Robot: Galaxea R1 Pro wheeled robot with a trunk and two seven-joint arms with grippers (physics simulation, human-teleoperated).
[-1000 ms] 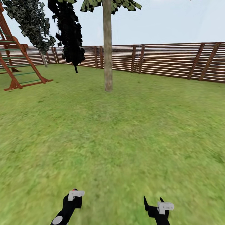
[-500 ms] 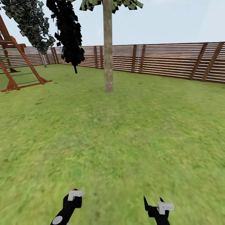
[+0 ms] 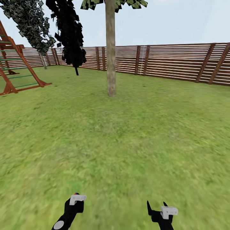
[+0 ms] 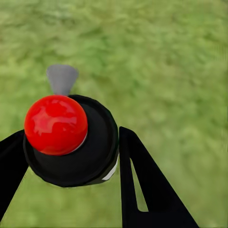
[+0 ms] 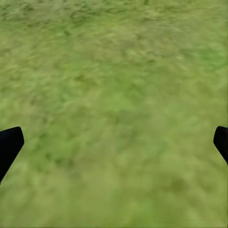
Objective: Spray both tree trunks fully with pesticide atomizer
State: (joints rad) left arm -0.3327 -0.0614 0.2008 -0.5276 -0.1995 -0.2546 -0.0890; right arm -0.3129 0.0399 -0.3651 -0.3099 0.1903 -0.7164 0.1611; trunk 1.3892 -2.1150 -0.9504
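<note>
1. We see the left gripper (image 4: 71, 156) clamped on the pesticide atomizer (image 4: 71, 142); in the left wrist view its black fingers (image 4: 142, 180) press against both sides of the black bottle, which carries a red round cap (image 4: 56, 124) and a small grey nozzle (image 4: 61, 78).
2. In the head view the left gripper (image 3: 74, 204) sits low over the grass floor (image 3: 127, 143), and a speck of the red cap shows at its tip.
3. Our right gripper (image 3: 156, 207) is spread wide and holds nothing; in the right wrist view its dark fingertips (image 5: 9, 145) sit at opposite sides with only grass between them.
4. Ahead of us, well apart from both grippers, one pale mottled tree trunk (image 3: 111, 48) rises upright from the lawn, its leaves (image 3: 92, 3) cut off above.
5. Behind it runs the brown slatted fence (image 3: 172, 62).
6. Near the fence's far corner stand an all-black tree (image 3: 68, 35), a grey-leaved tree (image 3: 30, 22), and a red-brown climbing frame (image 3: 16, 67).
</note>
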